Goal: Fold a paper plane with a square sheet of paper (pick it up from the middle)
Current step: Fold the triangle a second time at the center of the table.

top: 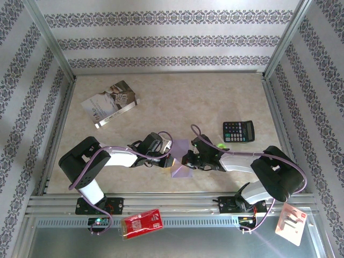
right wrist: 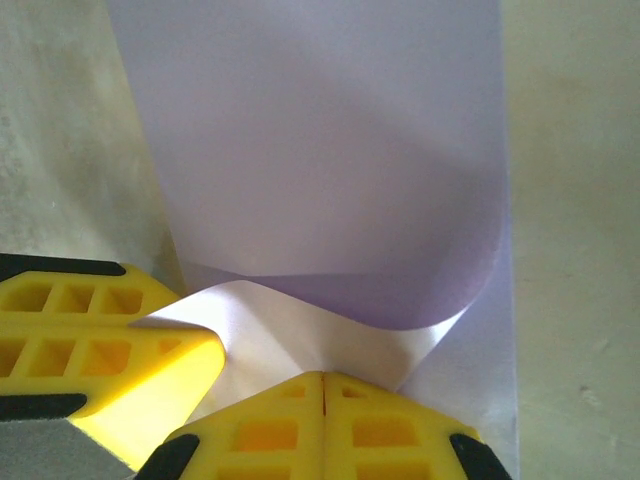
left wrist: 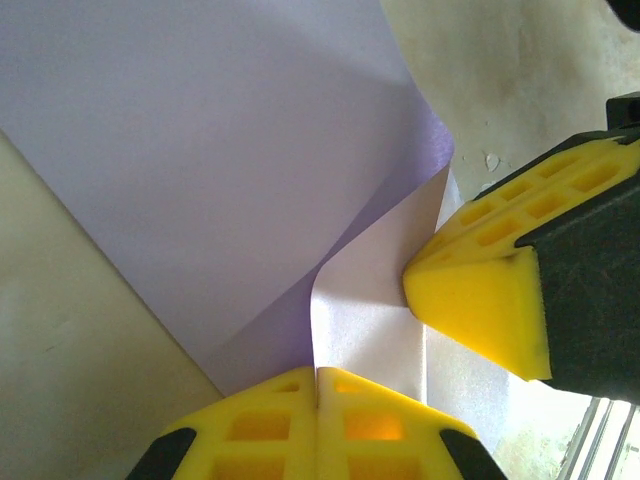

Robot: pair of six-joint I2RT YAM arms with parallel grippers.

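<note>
Left gripper (top: 165,156) and right gripper (top: 188,159) are set tip to tip at the near middle of the table (top: 177,102), with the square sheet of paper (top: 180,149) pinched between them. In the left wrist view the left gripper (left wrist: 318,378) is seen with its yellow pads pressed together, no gap, and a paper edge is caught in the seam. The right gripper (left wrist: 500,290) is seen just beside it on the same sheet. In the right wrist view the right gripper (right wrist: 323,380) is likewise clamped flat on the paper (right wrist: 310,140), and a left-gripper finger (right wrist: 100,345) is seen against the sheet at lower left. The sheet (left wrist: 200,140) is plain pale lilac, unprinted. It is doubled over: an upper layer is curved back above a lower one, a darker purple shadow band is shown along the bend, and the strip nearest the pads is washed out to near white. Whether the far edge rests on the table cannot be told. A booklet (top: 110,103) is placed far left and a calculator (top: 238,131) to the right, both well apart from the sheet.
</note>
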